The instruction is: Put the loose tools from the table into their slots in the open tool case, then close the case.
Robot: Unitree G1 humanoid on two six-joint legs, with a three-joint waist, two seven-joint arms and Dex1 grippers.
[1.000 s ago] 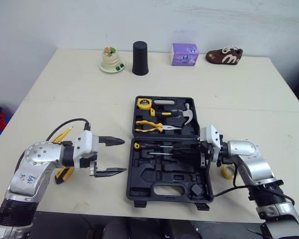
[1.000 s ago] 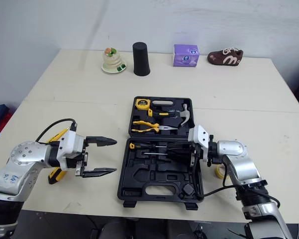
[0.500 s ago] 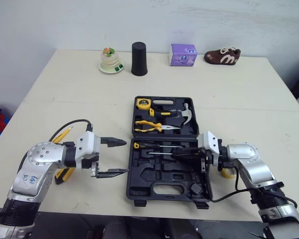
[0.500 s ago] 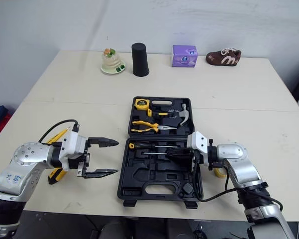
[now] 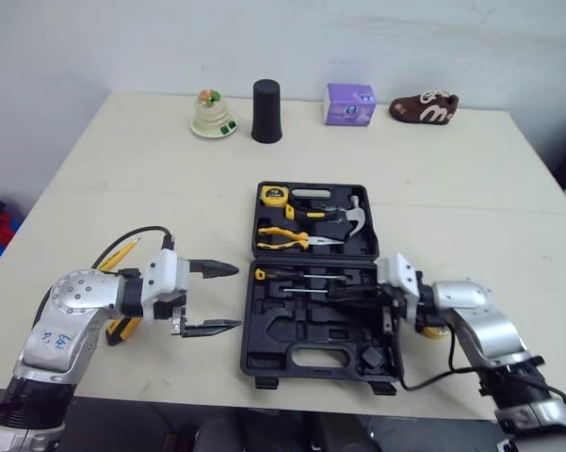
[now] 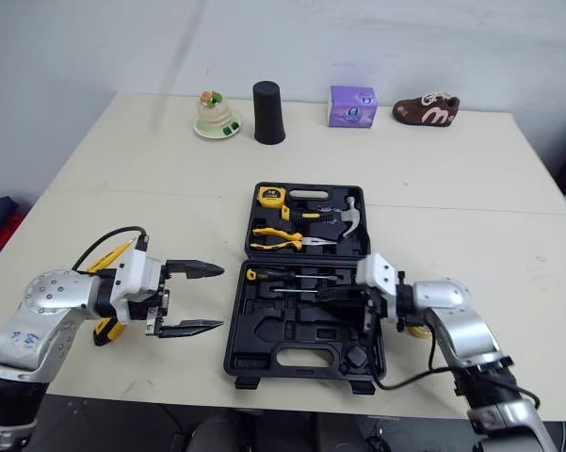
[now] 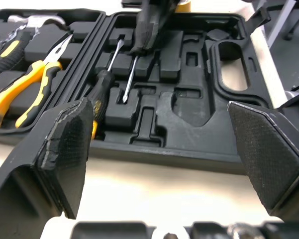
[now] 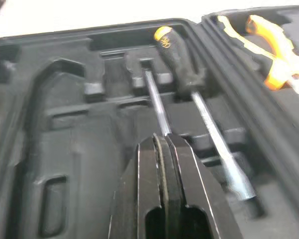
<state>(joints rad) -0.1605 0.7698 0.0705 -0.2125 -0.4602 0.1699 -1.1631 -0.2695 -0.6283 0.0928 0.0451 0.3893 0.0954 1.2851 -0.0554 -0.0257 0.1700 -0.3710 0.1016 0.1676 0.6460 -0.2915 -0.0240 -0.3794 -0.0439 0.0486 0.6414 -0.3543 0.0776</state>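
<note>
The black tool case (image 5: 312,360) lies open at the table's middle. Its far half holds a tape measure (image 5: 274,196), yellow pliers (image 5: 287,237) and a hammer (image 5: 345,215). Two screwdrivers (image 5: 297,278) lie in the near half. My right gripper (image 5: 332,290) is shut with nothing between its fingers (image 8: 161,164), and its tip lies low over the second screwdriver's shaft (image 8: 155,104). My left gripper (image 5: 234,296) hangs open just left of the case, facing it. A yellow-and-black tool (image 5: 121,330) lies on the table beside my left forearm. A yellow roll (image 5: 434,328) is partly hidden behind my right arm.
Along the table's far edge stand a small figurine on a dish (image 5: 212,113), a black cup (image 5: 266,110), a purple box (image 5: 349,103) and a brown shoe (image 5: 425,105). Bare tabletop lies between them and the case.
My right gripper has barely moved and is still over the screwdrivers in the near half. The left gripper has stayed where it was, open.
</note>
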